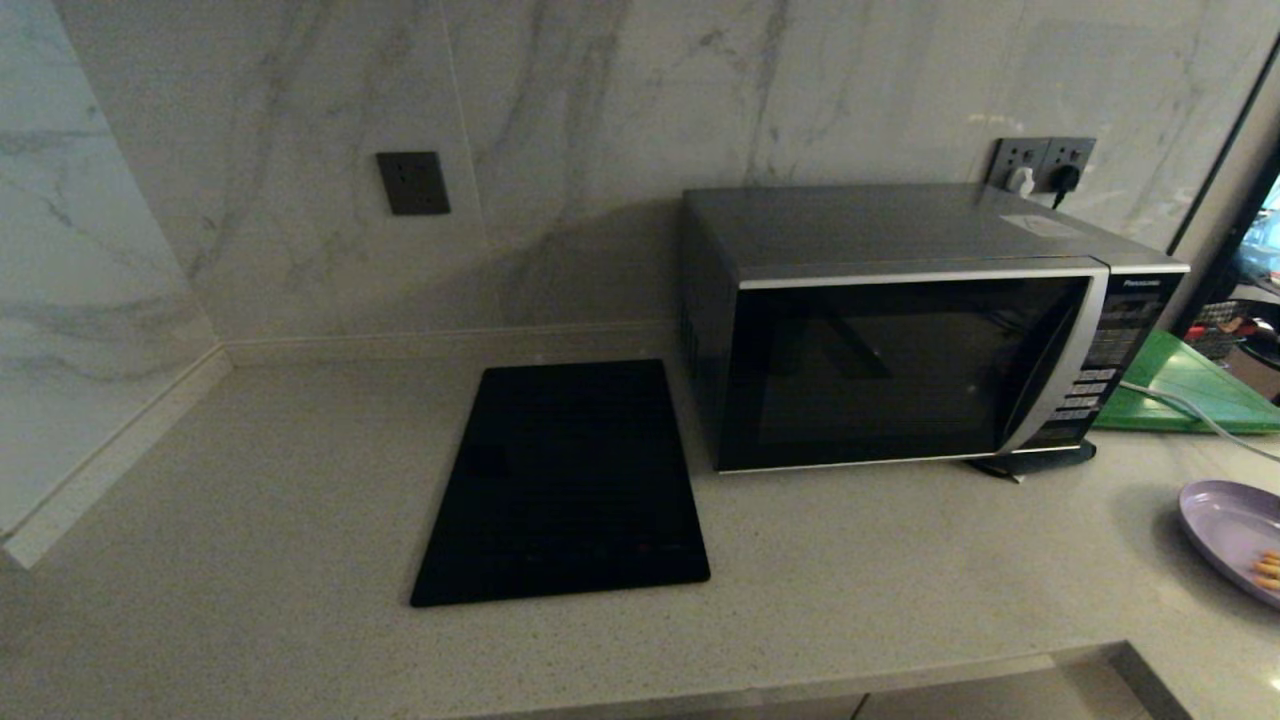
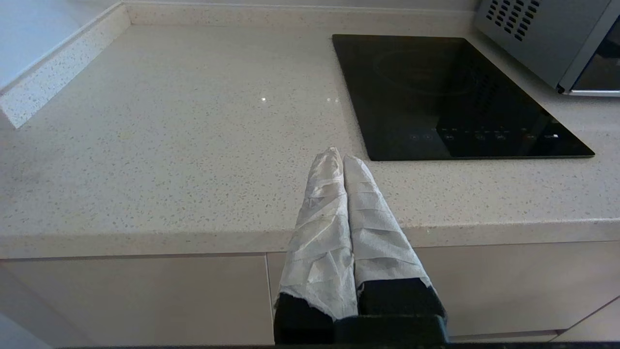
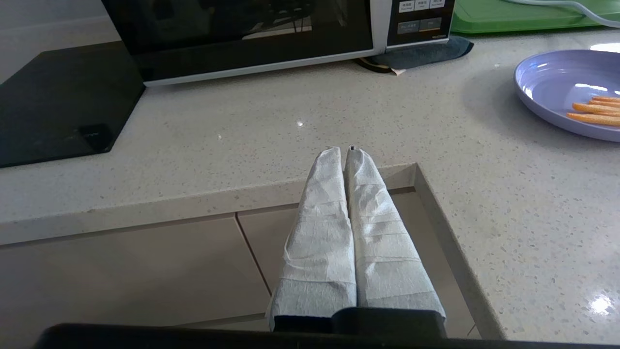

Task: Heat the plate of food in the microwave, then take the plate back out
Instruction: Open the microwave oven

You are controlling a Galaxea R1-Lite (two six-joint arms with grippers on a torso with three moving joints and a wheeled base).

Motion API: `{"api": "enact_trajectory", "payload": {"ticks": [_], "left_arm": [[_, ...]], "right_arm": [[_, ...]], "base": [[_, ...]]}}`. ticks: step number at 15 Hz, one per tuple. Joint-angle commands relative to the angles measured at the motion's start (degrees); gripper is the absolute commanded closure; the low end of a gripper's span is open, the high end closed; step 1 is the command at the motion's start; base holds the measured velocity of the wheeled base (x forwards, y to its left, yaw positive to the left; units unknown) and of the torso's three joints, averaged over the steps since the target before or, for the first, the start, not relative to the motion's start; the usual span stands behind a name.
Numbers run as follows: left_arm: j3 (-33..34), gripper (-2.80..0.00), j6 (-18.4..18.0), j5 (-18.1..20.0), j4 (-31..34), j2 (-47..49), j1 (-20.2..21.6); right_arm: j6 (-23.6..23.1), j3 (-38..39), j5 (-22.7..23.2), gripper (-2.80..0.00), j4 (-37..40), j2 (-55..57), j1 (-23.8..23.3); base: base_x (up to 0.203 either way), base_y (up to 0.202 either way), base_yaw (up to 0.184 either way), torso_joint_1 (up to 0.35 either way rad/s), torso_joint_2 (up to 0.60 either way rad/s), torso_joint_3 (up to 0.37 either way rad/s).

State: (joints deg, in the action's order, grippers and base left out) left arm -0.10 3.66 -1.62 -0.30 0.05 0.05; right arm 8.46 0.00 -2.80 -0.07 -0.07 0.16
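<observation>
Your right gripper (image 3: 345, 148) is parked over the counter's front edge, its cloth-wrapped fingers (image 3: 319, 218) pressed together with nothing between them. Your left gripper (image 2: 339, 152) sits the same way at the edge, fingers closed and empty, with the flat black panel (image 2: 450, 97) at about one o'clock from it. From the right gripper, the plate of food (image 3: 557, 82) lies on the counter (image 1: 300, 480) at two o'clock, well apart, orange sticks on it. The microwave (image 1: 900, 370) stands at twelve o'clock, door closed, with the green board (image 1: 1180, 385) beside it.
</observation>
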Motion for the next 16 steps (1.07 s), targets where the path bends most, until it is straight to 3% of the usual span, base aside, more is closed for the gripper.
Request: {"api": "enact_trajectory", "payload": {"ticks": [1,16], "left_arm": [[0.01,0.00,0.03,-0.05,-0.05,0.04,0.04],[0.10,0.00,0.30,0.04,-0.13,0.04,0.04]], "right_arm": [[0.15,0.18,-0.01,0.00,-0.01,0.07,0.02],[0.15,0.18,-0.10,0.00,-0.10,0.07,0.02]], "base": [[0.000,0.000,0.000,0.000,0.00,0.000],[0.000,0.000,0.000,0.000,0.00,0.000]]}}
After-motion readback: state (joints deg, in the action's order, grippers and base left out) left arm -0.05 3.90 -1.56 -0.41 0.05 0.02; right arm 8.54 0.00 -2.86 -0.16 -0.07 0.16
